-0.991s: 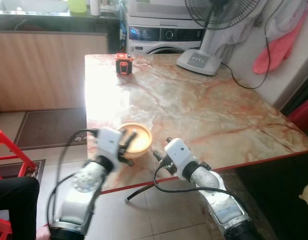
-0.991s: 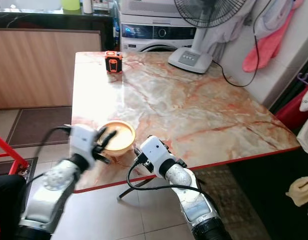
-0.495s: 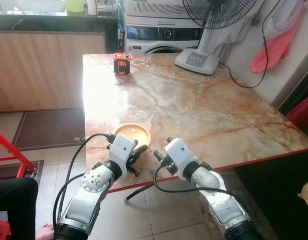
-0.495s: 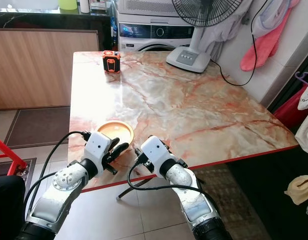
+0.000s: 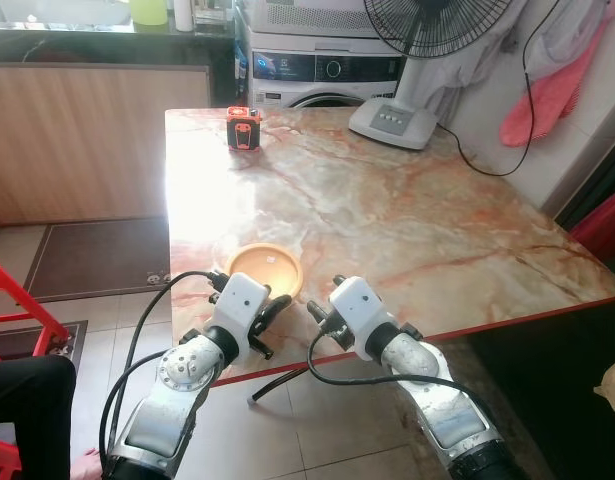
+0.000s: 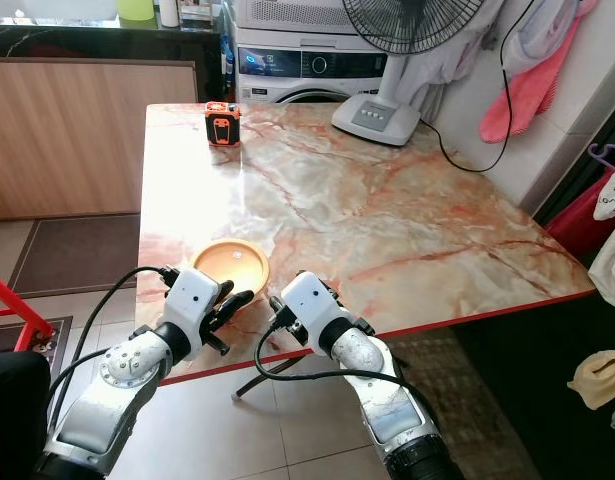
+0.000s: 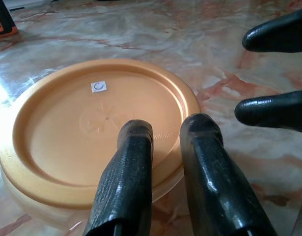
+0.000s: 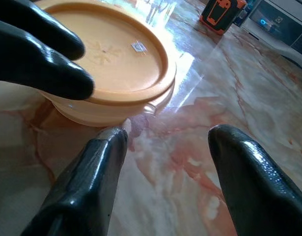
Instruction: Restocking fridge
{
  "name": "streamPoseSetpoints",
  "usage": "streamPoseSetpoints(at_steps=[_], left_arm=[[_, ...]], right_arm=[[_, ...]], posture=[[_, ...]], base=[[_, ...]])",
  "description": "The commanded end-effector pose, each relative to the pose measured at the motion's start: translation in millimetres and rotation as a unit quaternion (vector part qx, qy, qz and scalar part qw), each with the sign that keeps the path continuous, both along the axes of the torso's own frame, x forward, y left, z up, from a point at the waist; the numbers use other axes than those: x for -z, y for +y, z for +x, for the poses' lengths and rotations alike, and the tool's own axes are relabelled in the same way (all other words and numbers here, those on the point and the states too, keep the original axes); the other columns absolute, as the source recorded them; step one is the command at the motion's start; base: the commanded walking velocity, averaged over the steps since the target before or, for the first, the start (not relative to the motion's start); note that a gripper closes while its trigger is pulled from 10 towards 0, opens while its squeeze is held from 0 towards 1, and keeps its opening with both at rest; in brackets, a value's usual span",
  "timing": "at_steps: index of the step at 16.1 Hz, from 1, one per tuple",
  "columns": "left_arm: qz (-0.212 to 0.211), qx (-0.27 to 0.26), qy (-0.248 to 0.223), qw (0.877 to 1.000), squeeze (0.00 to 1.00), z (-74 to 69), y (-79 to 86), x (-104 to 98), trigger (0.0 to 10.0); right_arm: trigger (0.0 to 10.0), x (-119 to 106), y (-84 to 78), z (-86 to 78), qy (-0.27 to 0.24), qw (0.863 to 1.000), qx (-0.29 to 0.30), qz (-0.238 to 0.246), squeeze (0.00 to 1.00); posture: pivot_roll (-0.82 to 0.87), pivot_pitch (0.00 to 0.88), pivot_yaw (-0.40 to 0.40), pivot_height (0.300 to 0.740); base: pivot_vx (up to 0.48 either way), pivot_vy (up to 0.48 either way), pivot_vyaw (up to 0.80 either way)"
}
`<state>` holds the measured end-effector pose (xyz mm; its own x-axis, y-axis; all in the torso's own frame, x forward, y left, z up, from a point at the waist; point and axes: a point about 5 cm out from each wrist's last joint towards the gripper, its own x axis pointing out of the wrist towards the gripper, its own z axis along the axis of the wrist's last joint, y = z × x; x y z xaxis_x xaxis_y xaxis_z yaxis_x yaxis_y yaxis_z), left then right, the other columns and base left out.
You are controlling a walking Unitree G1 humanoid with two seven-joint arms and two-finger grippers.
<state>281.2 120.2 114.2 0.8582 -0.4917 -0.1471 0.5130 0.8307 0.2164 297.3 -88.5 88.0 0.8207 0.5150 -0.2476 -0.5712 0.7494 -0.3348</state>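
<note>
A shallow container with an orange lid (image 5: 264, 268) sits near the front left edge of the marble table (image 5: 407, 220). My left gripper (image 5: 271, 306) is at the container's near rim, fingers nearly together with nothing between them. In the left wrist view those fingers (image 7: 133, 162) reach over the lid (image 7: 77, 123). My right gripper (image 5: 320, 303) is open just right of the container, low over the table edge. In the right wrist view its fingers (image 8: 92, 187) straddle bare marble beside the container (image 8: 116, 64).
An orange-and-black device (image 5: 244, 128) stands at the table's far left. A fan base (image 5: 392, 122) with its cord sits at the far right. A washing machine (image 5: 327, 68) is behind the table. A red stool (image 5: 12, 300) and a person's leg (image 5: 27, 395) are at the left.
My left arm swung in from the container's left side to its near rim and its fingers closed together. The right arm held still. The camera shifted slightly.
</note>
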Motion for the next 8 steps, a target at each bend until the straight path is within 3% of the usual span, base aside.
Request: streamPoseSetpoints(at_steps=[1,7,8], left_arm=[[0.013,-0.011,0.012,1.0,0.0,-2.4,5.0,3.7,10.0],[0.028,-0.031,0.004,0.999,0.0,-4.2,17.8,-0.9,10.0],[0.029,-0.041,-0.016,0.999,0.0,-2.0,21.5,-8.0,10.0]], right_arm=[[10.0,-1.8,-5.0,3.5,-0.002,1.0,0.008,-0.002,0.0],[10.0,-2.6,-5.2,4.3,-0.003,1.0,0.007,-0.002,0.0],[10.0,-3.0,-5.3,4.7,-0.004,1.0,0.007,-0.002,0.0]], posture=[[-0.01,0.0,-0.14,0.74],[-0.01,0.0,-0.143,0.74],[-0.01,0.0,-0.145,0.74]], base=[[0.0,0.0,0.0],[0.0,0.0,0.0],[0.0,0.0,0.0]])
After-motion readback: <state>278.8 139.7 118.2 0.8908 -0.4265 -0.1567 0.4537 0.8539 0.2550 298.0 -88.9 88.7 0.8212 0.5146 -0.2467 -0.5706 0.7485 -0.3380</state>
